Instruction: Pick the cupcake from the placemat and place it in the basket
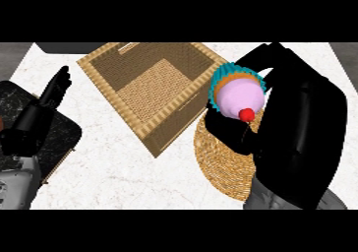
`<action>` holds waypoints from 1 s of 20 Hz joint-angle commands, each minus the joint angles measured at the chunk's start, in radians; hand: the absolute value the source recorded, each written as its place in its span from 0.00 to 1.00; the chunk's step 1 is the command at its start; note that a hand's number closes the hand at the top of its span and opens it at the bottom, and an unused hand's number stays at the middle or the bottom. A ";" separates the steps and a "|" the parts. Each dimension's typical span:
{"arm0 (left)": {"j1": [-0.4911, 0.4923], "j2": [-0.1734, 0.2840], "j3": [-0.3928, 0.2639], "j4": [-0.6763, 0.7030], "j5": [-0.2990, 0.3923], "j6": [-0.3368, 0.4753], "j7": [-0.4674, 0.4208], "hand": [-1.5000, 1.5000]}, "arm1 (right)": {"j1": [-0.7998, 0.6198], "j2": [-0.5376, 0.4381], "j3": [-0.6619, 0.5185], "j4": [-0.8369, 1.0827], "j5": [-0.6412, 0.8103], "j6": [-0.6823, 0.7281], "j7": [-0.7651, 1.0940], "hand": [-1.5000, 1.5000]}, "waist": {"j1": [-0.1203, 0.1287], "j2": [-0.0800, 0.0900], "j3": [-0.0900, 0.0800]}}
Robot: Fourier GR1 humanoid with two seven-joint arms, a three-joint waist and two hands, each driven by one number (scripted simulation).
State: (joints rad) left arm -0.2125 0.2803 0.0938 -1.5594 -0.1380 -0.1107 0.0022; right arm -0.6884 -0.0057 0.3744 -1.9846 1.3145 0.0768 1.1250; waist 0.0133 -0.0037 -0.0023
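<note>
Right hand [298, 98] curled round the cupcake [238, 96], lifted over the placemat [224, 162] near the table's right edge. Basket [149, 93] lies just left of it, toward the far edge. Left hand [44, 106] rests open at the left edge.

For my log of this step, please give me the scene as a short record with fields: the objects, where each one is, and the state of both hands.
cupcake: pink frosting, red cherry, teal wrapper; held tilted in the right hand, beside the basket's right edge
right hand: curled round the cupcake, above the placemat
basket: square, woven, nothing inside
placemat: round, woven, partly hidden by the right arm
left hand: open, fingers up, resting at the view's left
counter: white marble
</note>
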 commanded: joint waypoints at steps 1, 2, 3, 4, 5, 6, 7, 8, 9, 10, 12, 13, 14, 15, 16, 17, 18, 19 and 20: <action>-0.021 -0.025 -0.017 0.026 -0.028 0.027 -0.003 0.50 | -0.242 0.005 -0.017 0.077 -0.117 0.095 0.241 1.00 | 0.007 0.002 0.000; 0.000 -0.004 -0.010 0.009 -0.011 -0.003 -0.001 0.50 | -0.307 0.005 -0.066 0.162 -0.136 0.089 0.213 1.00 | 0.018 0.003 0.000; -0.027 -0.021 -0.021 0.034 -0.022 0.010 0.001 0.50 | -0.354 0.005 -0.090 0.192 -0.172 0.102 0.214 1.00 | 0.014 0.004 0.000; -0.021 0.010 0.010 0.020 0.011 -0.021 0.003 0.50 | -0.341 0.005 -0.076 0.250 -0.190 0.021 0.229 1.00 | 0.025 0.005 0.000; -0.028 -0.013 -0.008 0.042 -0.016 0.006 -0.017 0.50 | -0.415 0.005 -0.118 0.296 -0.230 0.068 0.222 1.00 | 0.026 0.007 -0.001; -0.048 -0.001 -0.013 0.017 -0.010 -0.011 0.014 0.50 | -0.452 0.005 -0.163 0.341 -0.253 0.060 0.204 1.00 | 0.028 0.006 0.000; -0.026 0.001 -0.016 -0.031 0.014 -0.034 0.036 0.50 | -0.451 0.005 -0.122 0.390 -0.244 -0.010 0.213 1.00 | 0.033 0.004 0.000; -0.049 -0.018 -0.024 0.018 -0.021 0.003 0.016 0.50 | -0.521 0.005 -0.149 0.440 -0.275 0.008 0.235 1.00 | 0.037 0.008 -0.001; -0.054 -0.025 -0.022 0.035 -0.021 0.009 0.005 0.50 | -0.523 0.005 -0.167 0.485 -0.301 -0.018 0.192 1.00 | 0.027 0.009 0.000; -0.057 -0.043 -0.050 0.006 -0.030 0.011 0.033 0.50 | -0.540 0.005 -0.147 0.526 -0.293 -0.052 0.232 1.00 | 0.036 0.008 0.000; -0.055 -0.033 -0.021 0.056 -0.021 0.011 -0.032 0.50 | -0.575 0.005 -0.188 0.598 -0.333 -0.075 0.212 1.00 | 0.033 0.013 -0.001; -0.057 -0.015 -0.022 0.038 -0.009 -0.017 -0.007 0.50 | -0.583 0.005 -0.203 0.663 -0.335 -0.116 0.192 1.00 | 0.046 0.015 -0.001; -0.060 -0.040 -0.038 0.030 -0.025 0.008 0.010 0.50 | -0.615 0.005 -0.233 0.704 -0.362 -0.100 0.167 1.00 | 0.039 0.013 0.000; -0.024 -0.017 -0.014 0.041 -0.011 -0.009 -0.030 0.50 | -0.644 0.005 -0.238 0.718 -0.389 -0.071 0.195 1.00 | 0.040 0.010 -0.001; -0.031 -0.039 -0.037 0.036 -0.037 0.015 -0.025 0.50 | -0.655 0.005 -0.221 0.774 -0.409 -0.114 0.191 1.00 | 0.047 0.012 -0.001; -0.077 -0.038 -0.041 0.043 -0.031 0.004 0.005 0.50 | -0.671 0.005 -0.221 0.817 -0.439 -0.122 0.184 1.00 | 0.045 0.014 -0.001; -0.055 -0.033 -0.038 0.053 -0.047 0.015 -0.023 0.50 | -0.694 0.005 -0.231 0.864 -0.429 -0.117 0.183 1.00 | 0.045 0.014 -0.001; -0.068 -0.023 -0.029 0.041 -0.013 -0.016 -0.002 0.50 | -0.688 0.005 -0.231 0.904 -0.463 -0.128 0.185 1.00 | 0.057 0.015 -0.001; -0.034 -0.012 -0.021 0.011 -0.013 -0.018 -0.010 0.50 | -0.708 0.005 -0.227 0.910 -0.480 -0.137 0.212 1.00 | 0.060 0.010 -0.001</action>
State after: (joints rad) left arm -0.2621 0.2550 0.0645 -1.5269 -0.1610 -0.1137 -0.0061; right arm -1.3289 -0.0076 0.1504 -1.1946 0.9012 0.0075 1.1512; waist 0.0614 0.0084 -0.0031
